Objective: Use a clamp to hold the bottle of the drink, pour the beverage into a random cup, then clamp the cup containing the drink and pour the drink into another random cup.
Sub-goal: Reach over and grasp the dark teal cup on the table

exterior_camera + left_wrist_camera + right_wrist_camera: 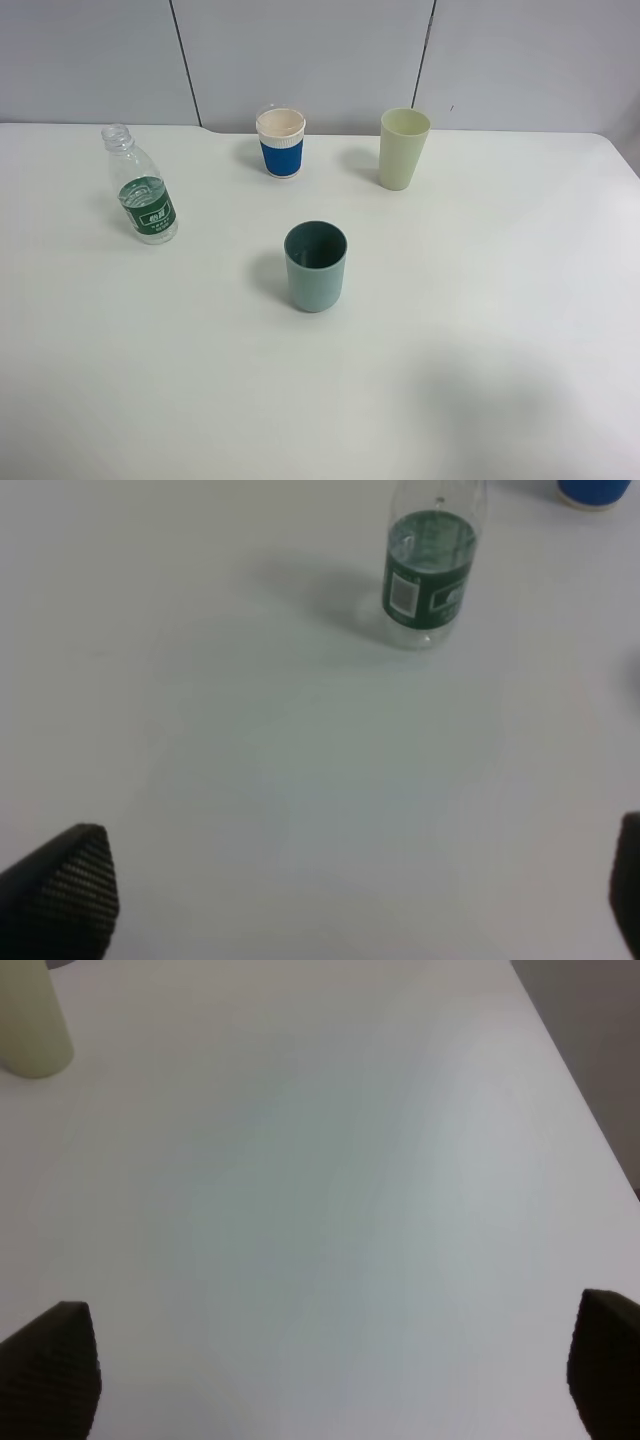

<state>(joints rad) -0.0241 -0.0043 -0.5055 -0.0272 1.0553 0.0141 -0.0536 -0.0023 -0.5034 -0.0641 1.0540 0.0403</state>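
Observation:
The clear bottle with a green label and no cap stands upright at the left of the white table. The teal cup stands in the middle, and I cannot make out liquid in its dark inside. At the back stands the white cup with a blue sleeve. Neither arm shows in the exterior high view. My left gripper is open above bare table, the bottle well ahead of its fingertips. My right gripper is open too, with nothing between its fingers.
A taller pale green cup stands at the back right, also seen as pale green cup in the right wrist view. The table's right edge runs beside the right gripper. A grey panelled wall rises behind the table.

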